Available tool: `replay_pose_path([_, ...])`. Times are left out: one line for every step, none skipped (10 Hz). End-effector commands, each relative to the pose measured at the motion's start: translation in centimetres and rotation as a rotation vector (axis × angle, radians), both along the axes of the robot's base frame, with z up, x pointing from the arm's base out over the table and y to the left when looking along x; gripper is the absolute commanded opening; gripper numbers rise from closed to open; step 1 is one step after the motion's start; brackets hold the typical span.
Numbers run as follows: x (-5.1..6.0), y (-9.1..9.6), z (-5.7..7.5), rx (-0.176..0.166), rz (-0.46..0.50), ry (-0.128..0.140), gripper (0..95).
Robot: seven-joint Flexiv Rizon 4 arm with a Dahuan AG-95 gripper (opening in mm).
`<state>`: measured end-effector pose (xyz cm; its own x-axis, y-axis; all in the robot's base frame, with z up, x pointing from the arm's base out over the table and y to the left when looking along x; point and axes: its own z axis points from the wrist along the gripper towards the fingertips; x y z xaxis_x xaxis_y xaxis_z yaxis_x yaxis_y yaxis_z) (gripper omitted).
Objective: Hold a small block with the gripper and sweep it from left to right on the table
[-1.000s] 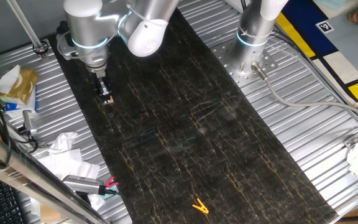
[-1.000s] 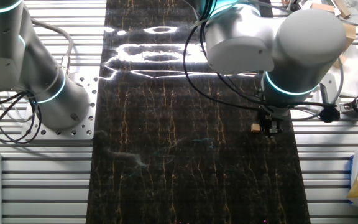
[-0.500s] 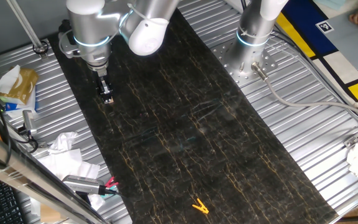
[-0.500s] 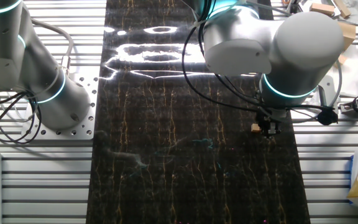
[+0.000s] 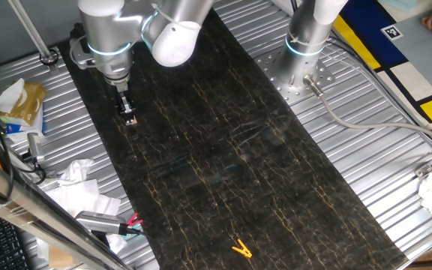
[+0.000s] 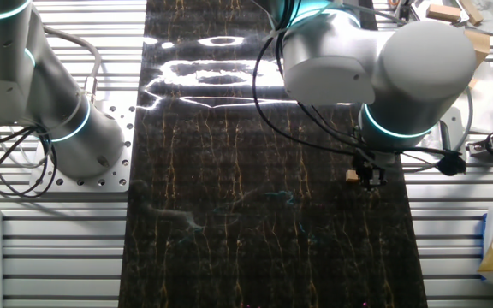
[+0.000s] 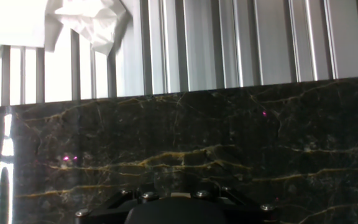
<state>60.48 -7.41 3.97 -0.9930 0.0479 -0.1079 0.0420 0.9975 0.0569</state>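
So, one fixed view: the gripper (image 5: 129, 117) is pointing straight down near the left long edge of the table (image 5: 231, 150), toward its far end, with its tips at or just above the slab. A tan speck is showing at the fingertips, which should be the small block (image 5: 133, 122), but it's too small here to say whether the fingers are clamping it. The arm's blue ring (image 5: 103, 51) is glowing above the wrist. A yellow clip (image 5: 240, 248) is lying well apart, at the near end of the slab. Crumpled paper (image 5: 77, 186) is sitting on the ribbed metal beside the slab's left edge. A second arm's base (image 5: 306, 41) is standing on the metal to the right of the slab.

Other fixed view: the gripper (image 6: 369, 177) is hanging under the wrist close to the slab's right edge in this picture. The small block (image 6: 351, 175) is sitting just beside the black fingers, touching them or nearly so, low on the table (image 6: 229, 222). Can't tell if it's between the fingers or only against one; the jaws are looking nearly closed, but I can't confirm a grip. The second arm (image 6: 32, 85) is standing off the slab on the left.

Hand view: only the black gripper body (image 7: 173, 208) is showing at the bottom edge, fingertips out of frame. The table (image 7: 185, 143) is filling the lower half, ribbed metal beyond it, and white crumpled paper (image 7: 89, 22) is lying at the top left. The block isn't visible here.
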Motion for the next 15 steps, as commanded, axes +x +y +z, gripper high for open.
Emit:
replay_pose_path([-0.04, 0.07, -0.07, 0.007, -0.001, 0.003, 38.0])
replay_pose_path([-0.07, 0.07, -0.12, 0.009, -0.003, 0.004, 38.0])
replay_pose_path([-0.08, 0.08, -0.15, 0.01, -0.003, 0.005, 38.0])
replay_pose_path([-0.08, 0.09, -0.15, 0.01, -0.003, 0.006, 38.0])
replay_pose_path([-0.08, 0.1, -0.15, 0.01, -0.003, 0.006, 38.0])
replay_pose_path([-0.07, 0.14, -0.17, 0.012, -0.005, 0.008, 38.0])
replay_pose_path([-0.06, 0.16, -0.18, 0.012, -0.006, 0.009, 38.0])
replay_pose_path([-0.05, 0.2, -0.21, 0.012, -0.009, 0.01, 38.0])
replay_pose_path([-0.03, 0.24, -0.24, 0.013, -0.012, 0.011, 38.0])
replay_pose_path([-0.01, 0.32, -0.29, 0.014, -0.014, 0.011, 38.0])
replay_pose_path([0.03, 0.41, -0.4, 0.014, -0.017, 0.011, 38.0])
replay_pose_path([0.06, 0.5, -0.46, 0.014, -0.019, 0.011, 38.0])
replay_pose_path([0.07, 0.58, -0.55, 0.014, -0.022, 0.011, 38.0])
replay_pose_path([0.06, 0.64, -0.65, 0.015, -0.025, 0.011, 38.0])
replay_pose_path([0.06, 0.69, -0.72, 0.016, -0.027, 0.011, 38.0])
